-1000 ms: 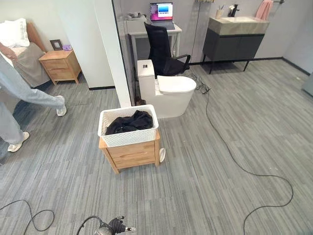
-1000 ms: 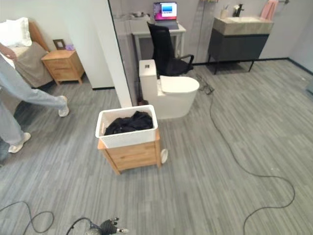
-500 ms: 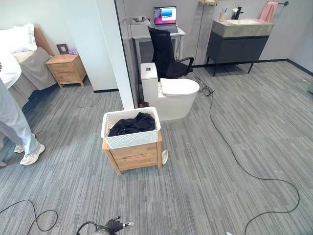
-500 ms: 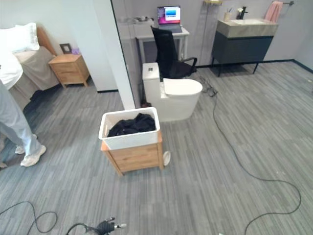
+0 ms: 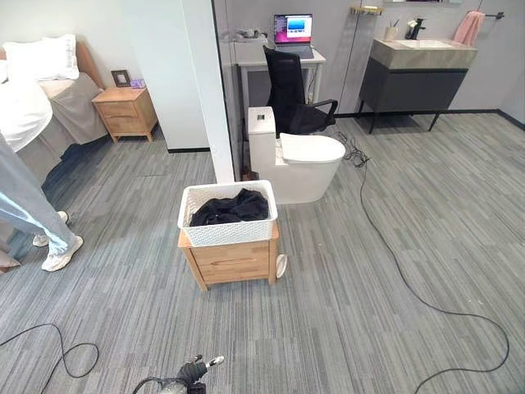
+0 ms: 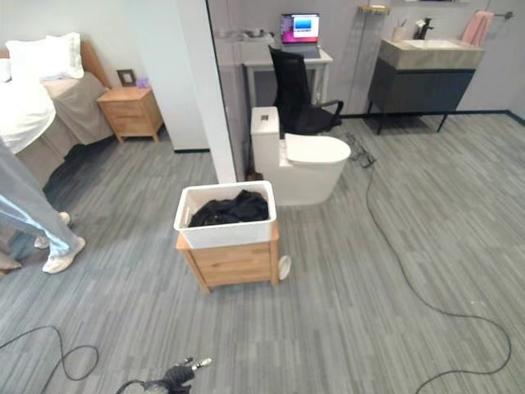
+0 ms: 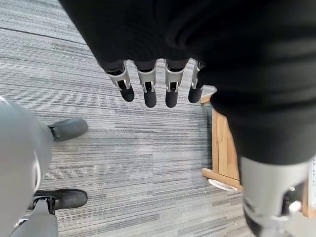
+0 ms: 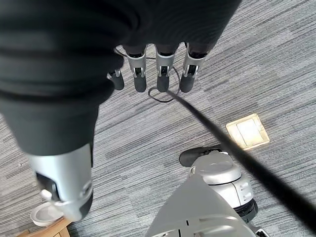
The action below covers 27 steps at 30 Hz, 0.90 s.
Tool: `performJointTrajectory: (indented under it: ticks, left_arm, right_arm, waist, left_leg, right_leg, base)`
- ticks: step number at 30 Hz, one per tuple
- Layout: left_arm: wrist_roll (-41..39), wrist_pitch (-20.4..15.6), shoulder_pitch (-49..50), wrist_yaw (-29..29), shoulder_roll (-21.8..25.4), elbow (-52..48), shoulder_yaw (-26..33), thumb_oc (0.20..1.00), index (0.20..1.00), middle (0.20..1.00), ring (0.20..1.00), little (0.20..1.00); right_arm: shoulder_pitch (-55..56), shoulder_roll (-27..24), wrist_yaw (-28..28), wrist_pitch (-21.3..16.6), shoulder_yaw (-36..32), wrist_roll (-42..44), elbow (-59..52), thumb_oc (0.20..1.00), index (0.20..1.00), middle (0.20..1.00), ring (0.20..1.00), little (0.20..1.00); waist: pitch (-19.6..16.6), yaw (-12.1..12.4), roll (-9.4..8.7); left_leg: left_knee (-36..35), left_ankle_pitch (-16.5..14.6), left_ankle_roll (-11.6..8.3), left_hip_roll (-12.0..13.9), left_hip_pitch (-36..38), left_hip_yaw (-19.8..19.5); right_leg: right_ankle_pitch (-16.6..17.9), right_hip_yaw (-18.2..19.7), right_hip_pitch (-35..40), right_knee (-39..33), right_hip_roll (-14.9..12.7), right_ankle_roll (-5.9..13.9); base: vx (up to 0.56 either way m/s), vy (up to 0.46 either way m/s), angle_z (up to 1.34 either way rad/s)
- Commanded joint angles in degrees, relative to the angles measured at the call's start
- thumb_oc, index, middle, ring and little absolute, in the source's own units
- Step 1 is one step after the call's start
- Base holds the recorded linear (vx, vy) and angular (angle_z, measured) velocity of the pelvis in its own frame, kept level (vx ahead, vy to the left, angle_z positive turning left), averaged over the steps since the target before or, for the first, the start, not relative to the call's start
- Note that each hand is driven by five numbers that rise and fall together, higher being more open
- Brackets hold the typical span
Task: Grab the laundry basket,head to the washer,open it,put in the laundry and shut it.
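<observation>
A white laundry basket [image 5: 228, 232] with dark clothes [image 5: 231, 207] in it stands on a small wooden drawer cabinet [image 5: 234, 264] in the middle of the floor, a few steps ahead of me. My left hand [image 7: 148, 86] hangs over the grey floor with straight, empty fingers; a corner of the wooden cabinet [image 7: 222, 148] shows past it. My right hand [image 8: 160, 69] also hangs open above the floor, holding nothing. Both hands are well apart from the basket.
A white toilet [image 5: 308, 164] stands just behind the basket beside a white partition wall [image 5: 205, 82]. Beyond are a black office chair [image 5: 291, 90], a desk with a laptop [image 5: 294, 29] and a dark vanity [image 5: 418, 70]. A person's legs [image 5: 33, 213] are at left, near a bed [image 5: 33, 98]. A black cable [image 5: 394, 254] runs along the floor at right.
The whole picture has shifted, so the camera has moved. The person at the left has stepped, feet now closer together. The basket stays on its cabinet.
</observation>
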Motion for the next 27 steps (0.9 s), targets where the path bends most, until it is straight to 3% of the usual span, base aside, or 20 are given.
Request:
performJointTrajectory:
  ticks: [1, 4, 12, 13, 17, 20, 27]
  left_arm:
    - [3.9, -0.2, -4.5, -1.2, 0.1, 2.3, 1.6, 1.0, 1.0, 1.0, 1.0, 1.0]
    - [8.7, -0.2, -4.5, -0.6, 0.1, 2.3, -0.7, 1.0, 1.0, 1.0, 1.0, 1.0]
    - [14.3, 1.0, -5.0, -1.5, 0.8, 3.3, -1.8, 1.0, 1.0, 1.0, 1.0, 1.0]
    - [16.0, 1.4, -4.9, -1.4, 1.0, 3.5, -1.8, 1.0, 1.0, 1.0, 1.0, 1.0]
    - [16.7, 1.5, -4.6, -1.9, 1.2, 3.4, -1.7, 1.0, 1.0, 1.0, 1.0, 1.0]
    - [18.3, 1.9, -4.5, -1.9, 1.4, 3.0, -2.1, 1.0, 1.0, 1.0, 1.0, 1.0]
    - [19.0, 1.8, -4.6, -1.8, 1.5, 3.8, -2.1, 1.0, 1.0, 1.0, 1.0, 1.0]
  right_arm:
    - [-3.5, 0.6, 0.0, 0.0, -0.2, 1.7, 3.8, 1.0, 1.0, 1.0, 1.0, 1.0]
    - [-4.0, 1.4, -2.3, -0.7, 2.5, -5.1, 2.2, 1.0, 1.0, 1.0, 1.0, 1.0]
    - [-5.4, 2.3, -0.4, 0.1, 6.4, -7.5, 1.0, 1.0, 1.0, 1.0, 1.0, 1.0]
    - [-5.2, 2.7, -1.6, -0.2, 9.1, -14.1, 0.7, 1.0, 1.0, 1.0, 1.0, 1.0]
    - [-4.8, 3.1, -0.1, 0.5, 10.6, -15.1, 0.2, 1.0, 1.0, 1.0, 1.0, 1.0]
    - [-4.8, 3.8, -0.8, 0.9, 15.2, -24.0, 0.3, 1.0, 1.0, 1.0, 1.0, 1.0]
    - [-3.7, 4.4, 1.6, 1.5, 12.7, -18.4, 2.4, 1.0, 1.0, 1.0, 1.0, 1.0]
  waist:
    - [0.3, -1.3, -1.93]
    - [0.4, -1.3, -1.78]
    - [0.9, -1.3, -1.77]
    - [1.0, -1.0, -1.84]
    - [1.4, -0.9, -1.94]
    - [1.9, -0.5, -1.98]
    - [1.9, -0.4, -2.15]
  left_leg:
    - [-3.5, 3.7, -1.94, -0.1, 2.2, -0.6]
    - [-3.5, 3.7, -1.91, 0.0, 2.2, -0.7]
    - [-3.5, 3.9, -1.98, 0.1, 2.3, -0.6]
    - [-3.5, 3.9, -1.96, 0.1, 2.5, -0.8]
    - [-3.5, 4.0, -2.01, 0.1, 2.7, -1.0]
    - [-3.5, 4.1, -2.07, 0.2, 2.7, -1.4]
    - [-3.5, 4.2, -2.25, 0.4, 2.9, -1.4]
  right_leg:
    - [9.9, -0.5, 5.3, -11.3, -4.0, 6.85]
    - [9.8, -0.4, 5.2, -11.1, -3.9, 6.82]
    - [9.4, 0.2, 5.0, -10.6, -3.8, 6.53]
    - [9.3, 0.1, 5.2, -10.7, -3.7, 6.39]
    - [9.0, 0.0, 5.4, -10.5, -3.6, 6.21]
    - [8.8, -0.2, 5.5, -10.4, -3.5, 5.99]
    - [8.5, -0.3, 5.7, -10.7, -2.9, 5.76]
  base:
    - [0.0, 0.0, 0.0]
    - [0.0, 0.0, 0.0]
    - [0.0, -0.003, 0.0]
    - [-0.01, -0.022, -0.05]
    - [0.0, -0.006, -0.01]
    - [0.0, 0.0, 0.0]
    - [0.01, -0.014, 0.0]
